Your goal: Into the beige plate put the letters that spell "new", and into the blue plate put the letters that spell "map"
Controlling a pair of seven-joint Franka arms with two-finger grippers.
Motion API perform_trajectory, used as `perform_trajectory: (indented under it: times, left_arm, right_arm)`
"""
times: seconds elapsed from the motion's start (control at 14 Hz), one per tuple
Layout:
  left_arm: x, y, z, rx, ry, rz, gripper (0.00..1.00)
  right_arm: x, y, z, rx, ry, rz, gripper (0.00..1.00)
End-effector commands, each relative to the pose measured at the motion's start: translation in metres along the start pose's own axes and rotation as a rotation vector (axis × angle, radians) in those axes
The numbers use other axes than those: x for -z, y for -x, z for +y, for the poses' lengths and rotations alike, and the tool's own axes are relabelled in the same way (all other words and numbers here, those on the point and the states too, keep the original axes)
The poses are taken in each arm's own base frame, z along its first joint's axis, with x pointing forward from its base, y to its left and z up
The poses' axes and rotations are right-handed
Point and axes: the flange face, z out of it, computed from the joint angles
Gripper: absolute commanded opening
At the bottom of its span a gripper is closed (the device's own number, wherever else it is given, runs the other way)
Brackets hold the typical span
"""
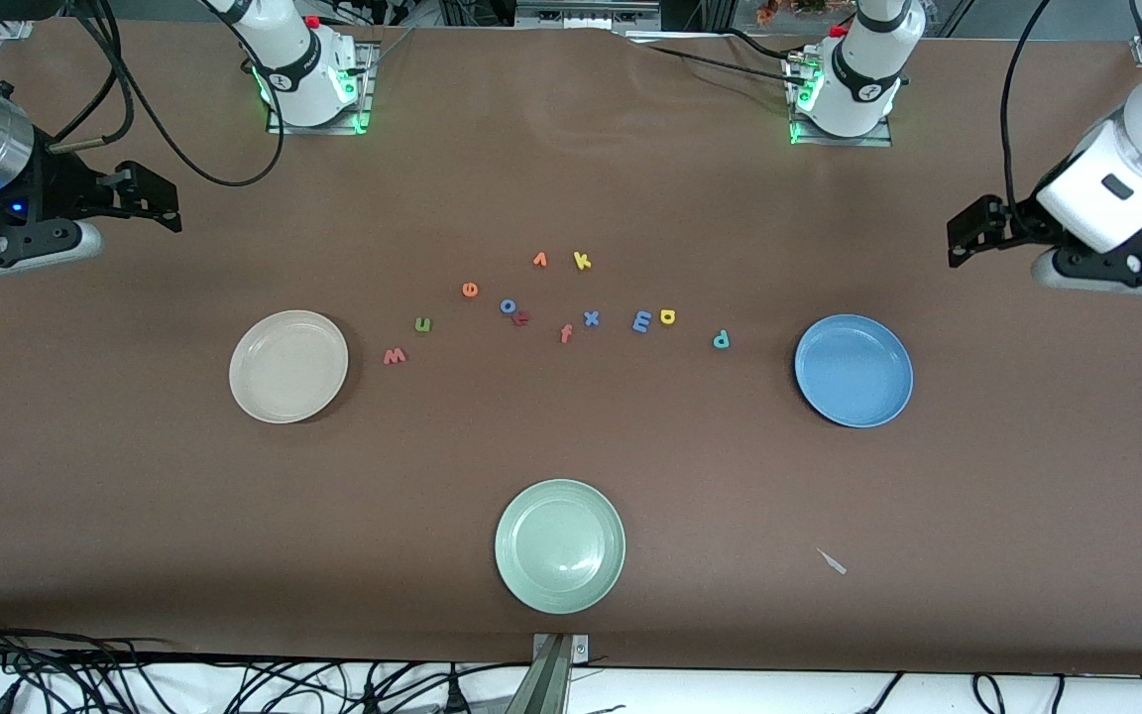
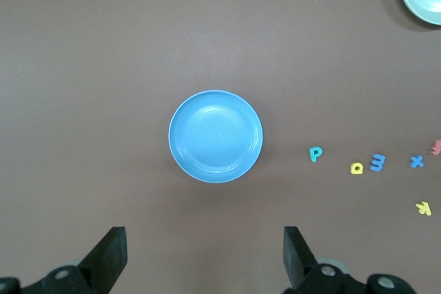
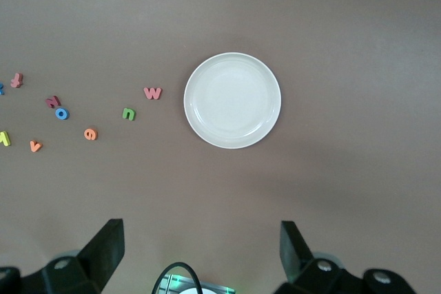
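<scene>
Right gripper point(image 1: 150, 198) hangs over the bare table point(image 1: 135, 516) at the right arm's end, fingers spread wide and pinching nothing; in the right wrist view its two fingertips point(image 3: 107, 246) frame the surface with the beige plate point(image 3: 232, 100) between them farther off. Beige plate lies toward that same end, with nothing in it. Beside it, toward the table's middle, runs a loose arc of foam letters: pink w point(image 1: 394, 356) nearest the beige plate, green n point(image 1: 422, 323), orange e point(image 1: 470, 290), then blue o point(image 1: 509, 305) touching a dark red letter point(image 1: 522, 318), orange f point(image 1: 565, 334), blue x point(image 1: 591, 318), blue m point(image 1: 641, 320) just beside yellow a point(image 1: 668, 316), and teal p point(image 1: 721, 339) nearest the blue plate point(image 1: 854, 370). Orange v point(image 1: 539, 260) and yellow k point(image 1: 582, 261) lie farther from the front camera than the arc. All letters rest on the table, none in a plate. Green plate point(image 1: 560, 545) sits near the table's front edge, midway along it. Blue plate lies toward the left arm's end, holding nothing; a small pale scrap point(image 1: 832, 561) lies nearer the front edge. Left gripper point(image 1: 968, 236) hangs over the left arm's end, fingers point(image 2: 110, 253) spread apart, gripping nothing
</scene>
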Motion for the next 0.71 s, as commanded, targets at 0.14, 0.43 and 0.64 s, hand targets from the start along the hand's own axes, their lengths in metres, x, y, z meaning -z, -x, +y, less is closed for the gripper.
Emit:
perform_trajectory:
  times: [0.14, 0.43, 0.64]
  left_arm:
    - [-0.0044, 0.0154, 0.0046, -0.016, 0.022, 0.01, 1.0]
    - [-0.0052, 0.015, 0.0046, -0.019, 0.022, 0.009, 1.0]
    - [-0.0089, 0.0122, 0.0015, -0.014, 0.022, 0.001, 1.0]
  right_arm:
    - [0.007, 0.0059, 0.0008, -0.021, 0.005, -0.008, 1.0]
    - [0.0069, 0.0054, 0.0007, -0.026, 0.003, -0.008, 1.0]
    - [0.0061, 0.0059, 0.0039, -0.027, 0.009, -0.012, 1.0]
